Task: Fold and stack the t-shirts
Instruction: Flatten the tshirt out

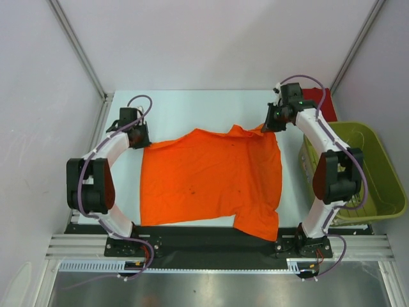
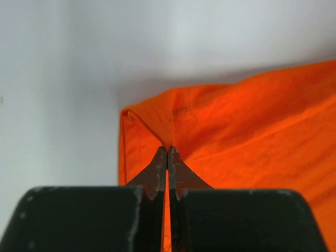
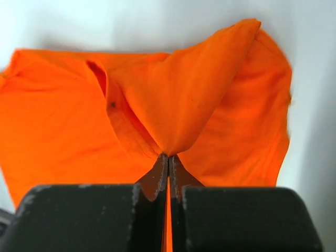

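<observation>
- Two shirts in the top view: orange t-shirt spread mostly flat across the middle of the white table, dark red t-shirt tucked away at the upper right, partly hidden behind the right arm.
- Over at the orange shirt's far left corner, left of centre in frame, left gripper with fingers squeezed tight on a fold of orange cloth. Super clear in the left wrist view.
- Same deal upper right of centre: right gripper clenched on the far right corner, with a little peak of fabric tented up off the tips in the right wrist view.
- Far edge a bit rumpled between the two grips.
- Near right corner draped over the black strip along the table's front edge, low in frame.
- Off at the right edge, olive-green basket, just beside the table and apart from the orange shirt.
</observation>
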`<control>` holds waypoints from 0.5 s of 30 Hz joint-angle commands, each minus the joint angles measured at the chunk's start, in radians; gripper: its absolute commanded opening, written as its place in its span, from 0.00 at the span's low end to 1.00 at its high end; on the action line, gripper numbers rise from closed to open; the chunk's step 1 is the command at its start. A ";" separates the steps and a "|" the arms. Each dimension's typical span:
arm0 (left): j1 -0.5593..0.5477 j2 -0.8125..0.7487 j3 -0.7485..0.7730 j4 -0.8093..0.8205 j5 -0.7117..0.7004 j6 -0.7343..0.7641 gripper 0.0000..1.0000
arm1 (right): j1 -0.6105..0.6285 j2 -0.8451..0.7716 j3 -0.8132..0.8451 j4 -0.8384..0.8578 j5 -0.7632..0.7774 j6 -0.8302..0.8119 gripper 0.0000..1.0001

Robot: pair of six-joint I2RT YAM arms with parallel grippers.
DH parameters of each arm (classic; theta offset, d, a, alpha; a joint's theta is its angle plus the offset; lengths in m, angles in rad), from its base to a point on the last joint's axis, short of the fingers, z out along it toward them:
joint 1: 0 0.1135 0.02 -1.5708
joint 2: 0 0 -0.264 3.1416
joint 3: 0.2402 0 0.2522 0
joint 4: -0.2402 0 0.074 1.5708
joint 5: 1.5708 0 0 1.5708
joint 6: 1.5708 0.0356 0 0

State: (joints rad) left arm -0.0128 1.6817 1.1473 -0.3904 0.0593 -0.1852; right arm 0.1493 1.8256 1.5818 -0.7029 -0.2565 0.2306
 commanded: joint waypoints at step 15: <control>0.005 -0.306 0.530 -0.220 0.049 -0.097 0.00 | -0.094 -0.340 0.328 0.094 -0.150 0.088 0.00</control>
State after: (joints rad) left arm -0.0124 1.4700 1.4818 -0.5804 0.0692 -0.2504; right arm 0.0597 1.6066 1.7603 -0.6601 -0.3805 0.3035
